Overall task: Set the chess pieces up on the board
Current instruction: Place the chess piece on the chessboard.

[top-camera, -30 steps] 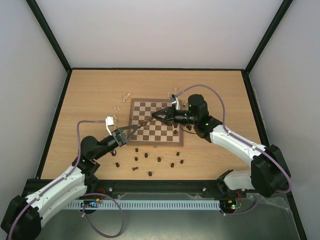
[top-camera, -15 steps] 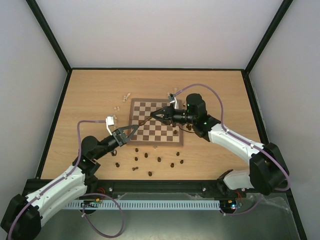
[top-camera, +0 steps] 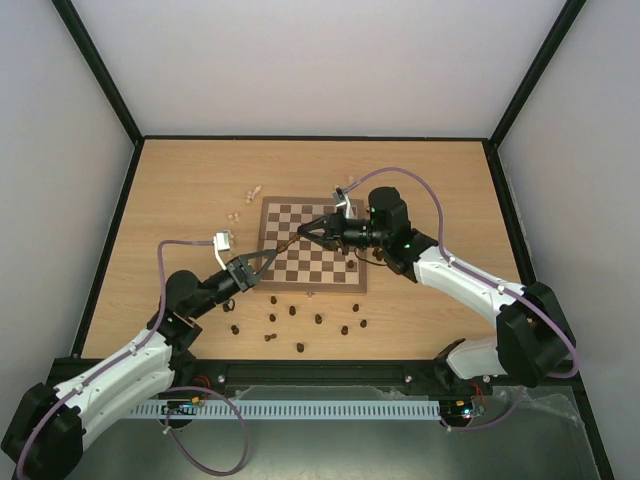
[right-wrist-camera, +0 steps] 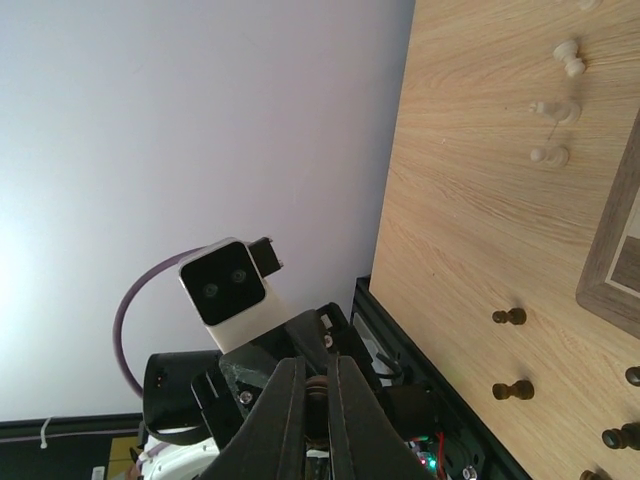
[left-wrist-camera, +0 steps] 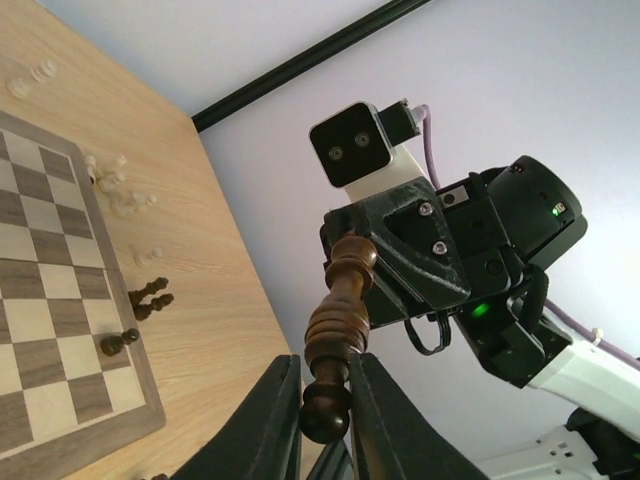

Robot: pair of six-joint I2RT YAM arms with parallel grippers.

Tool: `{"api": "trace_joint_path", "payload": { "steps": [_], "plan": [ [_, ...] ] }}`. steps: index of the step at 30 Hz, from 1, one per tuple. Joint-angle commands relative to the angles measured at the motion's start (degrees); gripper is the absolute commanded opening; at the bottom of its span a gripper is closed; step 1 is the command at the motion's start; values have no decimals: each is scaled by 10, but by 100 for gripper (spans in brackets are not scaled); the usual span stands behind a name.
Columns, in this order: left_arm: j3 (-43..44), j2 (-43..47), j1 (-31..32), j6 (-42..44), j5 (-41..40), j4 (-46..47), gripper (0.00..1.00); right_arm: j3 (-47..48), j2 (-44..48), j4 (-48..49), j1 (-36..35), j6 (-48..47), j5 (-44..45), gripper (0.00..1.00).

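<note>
A: Clamped on the foot of the dark piece [left-wrist-camera: 338,320] with the left gripper [left-wrist-camera: 325,372], pinched at its head with the right gripper [right-wrist-camera: 315,368], above the board [top-camera: 320,268]
B: Could twist free and drop if pulled from both ends at once

Right gripper [right-wrist-camera: 317,372] pinching a dark brown turned wooden chess piece [right-wrist-camera: 318,398], facing the other arm.

The two dark fingers [right-wrist-camera: 285,420] rise from the bottom edge, nearly together, and only a small rounded brown end of the piece shows between them. Just beyond sits the left arm's black wrist housing [right-wrist-camera: 190,385], topped by a white camera box [right-wrist-camera: 225,290] with a purple cable [right-wrist-camera: 128,320] looping to its left, all against a pale lilac wall [right-wrist-camera: 200,120]. To the right lies the light wooden tabletop [right-wrist-camera: 450,200]. Pale cream chessmen [right-wrist-camera: 555,110] are scattered near the top right, and dark brown pawns [right-wrist-camera: 510,317] stand apart lower right. A brown-bordered chessboard corner [right-wrist-camera: 612,275] enters from the right edge.
</note>
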State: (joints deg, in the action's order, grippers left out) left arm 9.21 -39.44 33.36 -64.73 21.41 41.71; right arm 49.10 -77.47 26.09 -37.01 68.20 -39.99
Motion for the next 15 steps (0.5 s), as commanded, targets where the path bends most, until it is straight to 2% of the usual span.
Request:
{"api": "trace_joint_path", "payload": {
  "steps": [1,4,9,15],
  "plan": [
    [-8,-4,3,7,0,26,12,20,-5,13,-4,-4,-4,1],
    [-7,-2,3,8,0,20,3,21,-5,5,-4,-11,-1,1],
    [4,9,3,16,-1,-21,2,26,0,-30,-4,-36,12,1],
    [32,53,2,52,-19,-142,3,43,17,-122,-4,-102,51,1]
  ]
}}
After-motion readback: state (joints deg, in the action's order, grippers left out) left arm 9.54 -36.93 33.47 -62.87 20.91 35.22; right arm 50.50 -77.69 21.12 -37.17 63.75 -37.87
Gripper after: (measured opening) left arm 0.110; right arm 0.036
